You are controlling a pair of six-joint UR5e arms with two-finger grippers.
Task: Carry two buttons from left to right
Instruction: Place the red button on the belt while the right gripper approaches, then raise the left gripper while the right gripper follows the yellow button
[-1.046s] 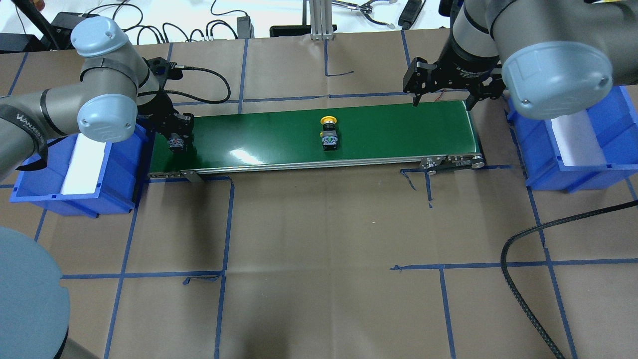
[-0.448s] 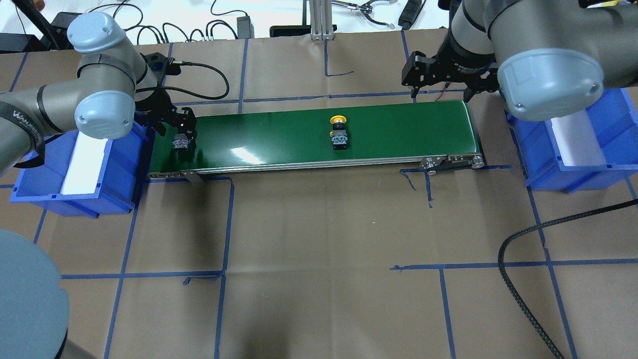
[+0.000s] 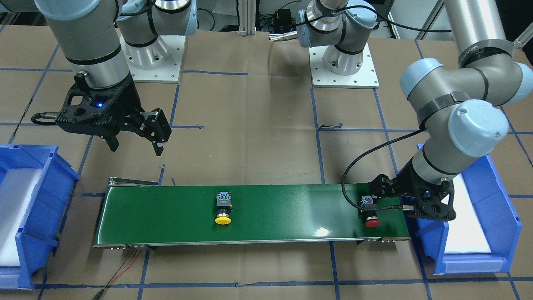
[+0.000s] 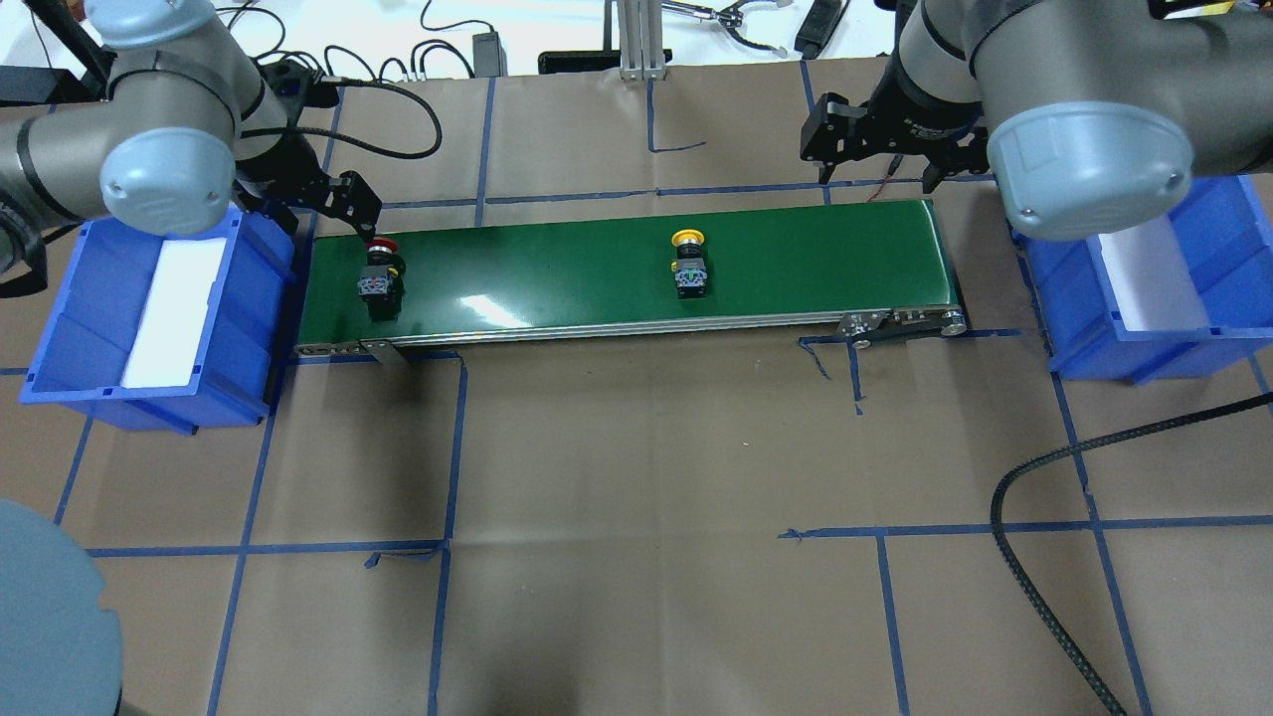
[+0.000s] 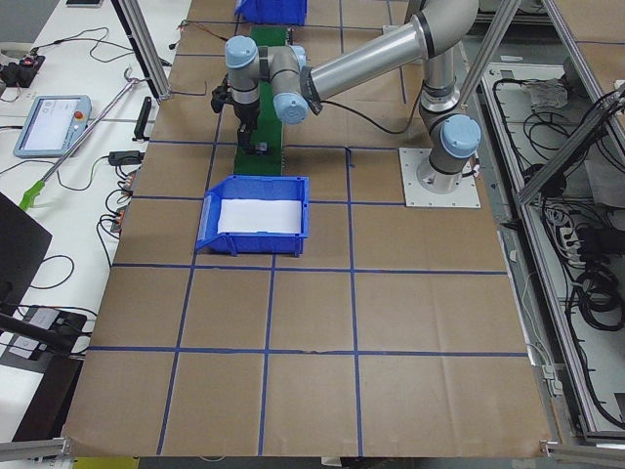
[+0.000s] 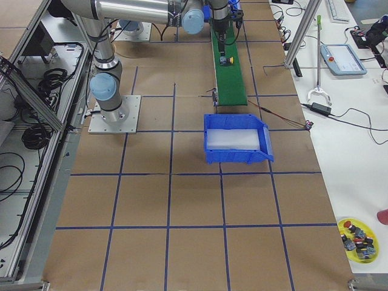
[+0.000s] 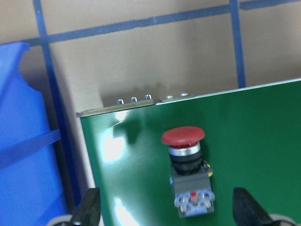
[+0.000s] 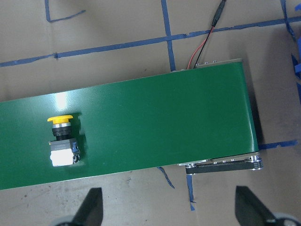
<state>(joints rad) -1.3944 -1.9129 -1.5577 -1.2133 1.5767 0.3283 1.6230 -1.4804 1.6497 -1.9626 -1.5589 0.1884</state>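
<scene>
The red-capped button (image 4: 380, 274) lies on its side at the left end of the green conveyor belt (image 4: 557, 273). It also shows in the front view (image 3: 370, 211) and the left wrist view (image 7: 188, 175). My left gripper (image 4: 328, 214) is open and hangs just above and behind it, one finger (image 7: 89, 209) on each side and neither touching it. The yellow-capped button (image 4: 688, 265) lies on its side near mid-belt, also in the right wrist view (image 8: 61, 141). My right gripper (image 4: 880, 171) is open and empty above the belt's far right end.
A blue bin (image 4: 60, 318) with a white liner stands off the belt's left end, and another blue bin (image 4: 1223, 234) off the right end. A black cable (image 4: 1034, 557) loops over the table at the front right. Blue tape lines cross the brown table cover.
My left gripper has let go of the red button on the belt's left end and drawn up and back. The yellow button has moved right along the belt. The right gripper has shifted slightly back.
</scene>
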